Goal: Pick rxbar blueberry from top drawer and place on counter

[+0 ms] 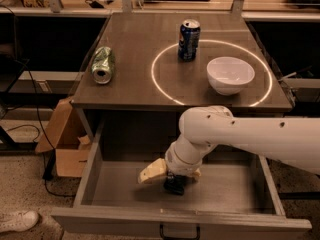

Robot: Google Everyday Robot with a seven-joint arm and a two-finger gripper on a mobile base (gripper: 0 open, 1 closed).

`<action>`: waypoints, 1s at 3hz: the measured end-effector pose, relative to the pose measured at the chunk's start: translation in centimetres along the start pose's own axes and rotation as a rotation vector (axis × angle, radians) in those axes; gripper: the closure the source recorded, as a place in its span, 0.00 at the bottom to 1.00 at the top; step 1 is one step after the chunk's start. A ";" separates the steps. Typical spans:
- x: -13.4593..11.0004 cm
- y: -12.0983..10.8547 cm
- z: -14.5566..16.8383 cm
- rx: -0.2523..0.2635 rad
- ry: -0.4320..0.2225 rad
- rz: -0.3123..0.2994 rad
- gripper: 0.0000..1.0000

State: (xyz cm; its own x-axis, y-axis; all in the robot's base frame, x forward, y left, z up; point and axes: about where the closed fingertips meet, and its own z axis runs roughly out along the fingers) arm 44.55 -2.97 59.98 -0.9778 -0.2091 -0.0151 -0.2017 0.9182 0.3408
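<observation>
Rxbar (pixel 175 185), maybe the dark bit at lower middle, lies in the drawer (pixel 120 190) under the gripper (pixel 171 176), whose hold I cannot tell, so lifting it onto the counter (pixel 135 44) is left.

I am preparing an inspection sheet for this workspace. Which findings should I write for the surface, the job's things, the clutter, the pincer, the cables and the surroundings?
Surface: counter, grey-brown, with a bright ring of light on it.
Job's things: top drawer pulled open; small dark object on its floor, possibly the rxbar blueberry, not confirmed.
Clutter: blue soda can upright, green can lying on its side, white bowl, all on the counter.
Grippers: pincer low inside the drawer, right above the small dark object.
Cables: dark cables on the floor, left of the drawer.
Surroundings: cardboard box beside the drawer's left wall; white shoe at lower left.
</observation>
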 end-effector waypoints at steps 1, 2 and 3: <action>0.1 -0.1 -0.8 0.000 -0.061 0.040 0.00; -0.5 -0.2 -2.8 -0.020 -0.162 0.117 0.00; -0.6 -0.2 -2.9 -0.019 -0.165 0.120 0.00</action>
State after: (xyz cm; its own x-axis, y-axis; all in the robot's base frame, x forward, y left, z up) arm 45.30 -3.98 62.63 -0.9912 -0.0395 -0.1265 -0.0838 0.9263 0.3674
